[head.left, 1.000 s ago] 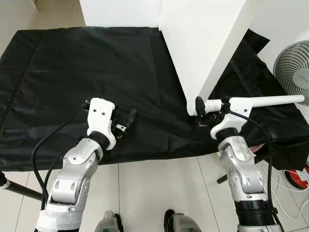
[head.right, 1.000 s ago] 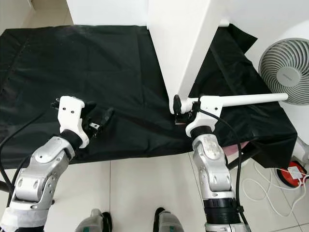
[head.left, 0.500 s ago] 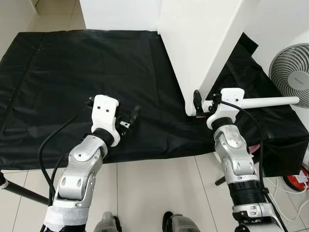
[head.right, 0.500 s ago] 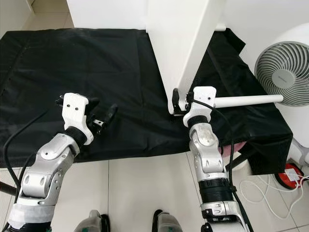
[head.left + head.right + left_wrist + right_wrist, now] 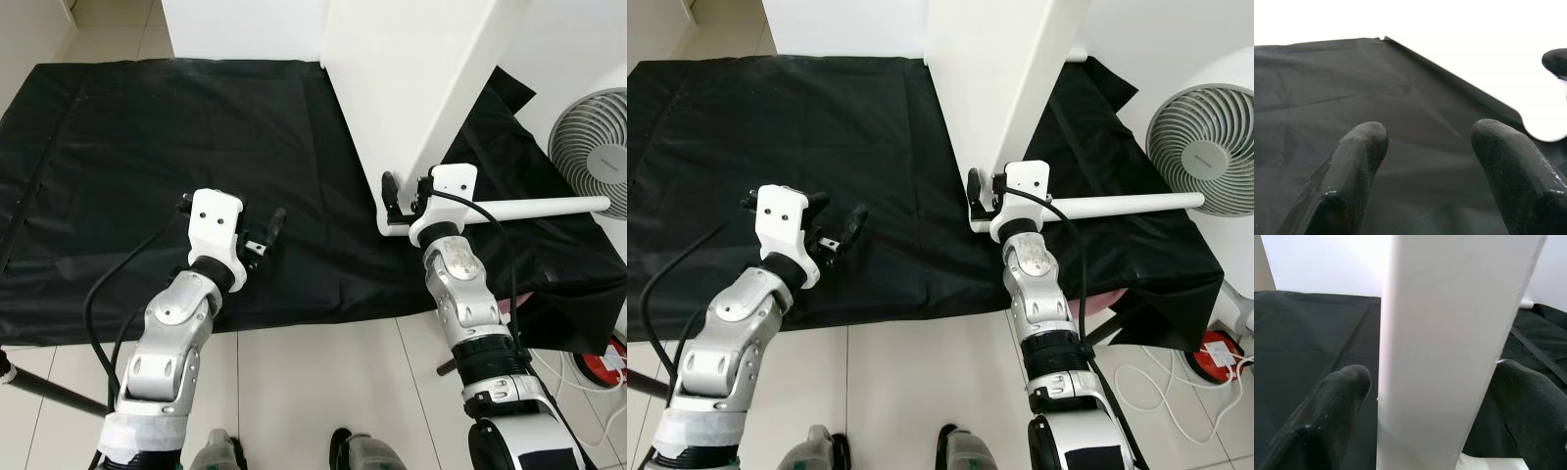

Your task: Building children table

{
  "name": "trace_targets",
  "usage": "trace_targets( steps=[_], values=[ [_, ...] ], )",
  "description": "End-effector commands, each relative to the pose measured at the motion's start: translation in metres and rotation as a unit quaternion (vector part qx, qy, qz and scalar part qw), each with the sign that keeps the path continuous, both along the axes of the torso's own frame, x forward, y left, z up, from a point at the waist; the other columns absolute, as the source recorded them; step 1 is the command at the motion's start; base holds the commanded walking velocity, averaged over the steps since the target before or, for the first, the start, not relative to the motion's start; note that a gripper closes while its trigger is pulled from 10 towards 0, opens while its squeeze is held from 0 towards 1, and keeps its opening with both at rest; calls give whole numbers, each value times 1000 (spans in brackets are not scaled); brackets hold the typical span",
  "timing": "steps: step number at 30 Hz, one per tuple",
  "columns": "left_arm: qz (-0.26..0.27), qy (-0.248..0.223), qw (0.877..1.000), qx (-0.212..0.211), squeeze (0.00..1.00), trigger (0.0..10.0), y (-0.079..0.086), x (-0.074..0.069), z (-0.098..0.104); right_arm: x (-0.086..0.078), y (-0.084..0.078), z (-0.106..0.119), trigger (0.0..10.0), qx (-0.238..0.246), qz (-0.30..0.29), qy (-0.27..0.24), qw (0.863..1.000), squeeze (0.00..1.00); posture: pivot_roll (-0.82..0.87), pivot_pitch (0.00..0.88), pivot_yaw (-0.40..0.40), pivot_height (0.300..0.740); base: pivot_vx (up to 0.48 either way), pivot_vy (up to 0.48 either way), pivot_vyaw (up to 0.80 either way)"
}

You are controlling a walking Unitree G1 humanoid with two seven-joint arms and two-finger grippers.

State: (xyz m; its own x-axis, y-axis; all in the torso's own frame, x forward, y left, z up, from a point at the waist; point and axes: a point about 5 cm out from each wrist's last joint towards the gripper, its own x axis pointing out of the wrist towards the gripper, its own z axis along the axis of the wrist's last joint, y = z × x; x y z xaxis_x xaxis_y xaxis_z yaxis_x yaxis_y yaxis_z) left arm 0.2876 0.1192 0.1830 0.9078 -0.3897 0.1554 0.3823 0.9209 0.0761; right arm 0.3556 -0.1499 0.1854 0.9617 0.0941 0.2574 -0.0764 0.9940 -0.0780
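Black cloth (image 5: pixel 147 166) covers the table; white tabletop panel (image 5: pixel 411 88) stands on edge between the right gripper (image 5: pixel 1425 396) spread fingers, not clamped; looks stiff, slick, tippy, so I'd grip its lower edge; left gripper (image 5: pixel 1435 161) open, empty, well aside.

Left arm reaches forward, its wrist level, and the left gripper (image 5: pixel 266 233) hangs with both black fingers (image 5: pixel 1354 161) spread apart, nothing between them. Right arm stretches straight ahead, wrist raised, the right gripper (image 5: pixel 404 201) held wide, one finger (image 5: pixel 1334 401) on each side.
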Motion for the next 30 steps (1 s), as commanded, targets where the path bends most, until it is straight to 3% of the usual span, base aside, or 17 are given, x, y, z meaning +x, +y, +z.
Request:
trace_targets(
  steps=[1,11,19,30],
  values=[
    [61,-8,998,-15,0,10000,6,3,-8,1,-1,-6,10000,4,5,1,1000,0,-36,128,-19,740,0,0,0],
    [74,-9,997,-21,0,10000,9,8,-14,7,-2,-16,10000,0,9,9,1000,0,-37,137,-5,740,0,0,0],
    [75,-24,997,-15,0,10000,12,16,-9,25,7,-10,10000,-17,20,21,999,0,-46,140,11,740,0,0,0],
    [69,-32,997,-13,0,10000,9,22,-6,34,22,-9,10000,-24,37,39,998,0,-52,133,30,740,0,0,0]
  ],
)
